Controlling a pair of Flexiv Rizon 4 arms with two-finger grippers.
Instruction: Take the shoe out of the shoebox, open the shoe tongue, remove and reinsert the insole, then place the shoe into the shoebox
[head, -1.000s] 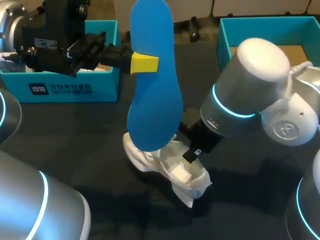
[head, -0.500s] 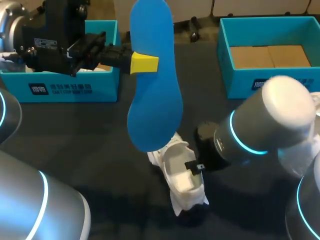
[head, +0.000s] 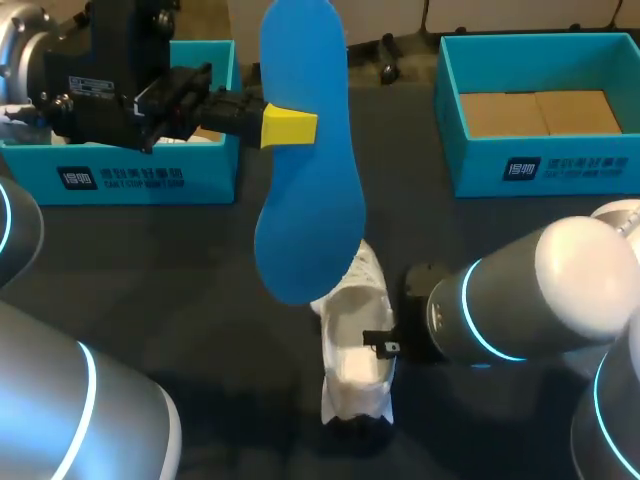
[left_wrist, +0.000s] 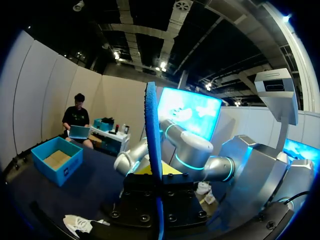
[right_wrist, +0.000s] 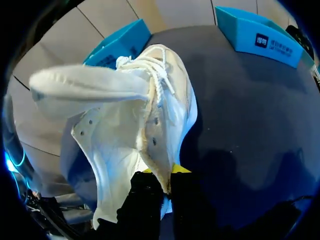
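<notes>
The left box (head: 150, 180) stands on the table (head: 180, 280). The left claw (head: 292, 128) is clamped on the blue insole (head: 310, 200), holding it upright above the table. Under the insole's lower end is the white shoe (head: 355, 340) with its tongue lifted. The right claw (head: 380, 346) pinches the shoe's side wall. The right box (head: 540, 170) stands well apart.

— What colour is the insole (head: 305, 180)?
— Bright blue. The shoe (head: 355, 345) is white, laces too.
— And the rest?
— Teal shoebox (head: 600, 168), brown inside. Yellow fingers (head: 288, 127). Dark grey counter (head: 150, 260).
</notes>
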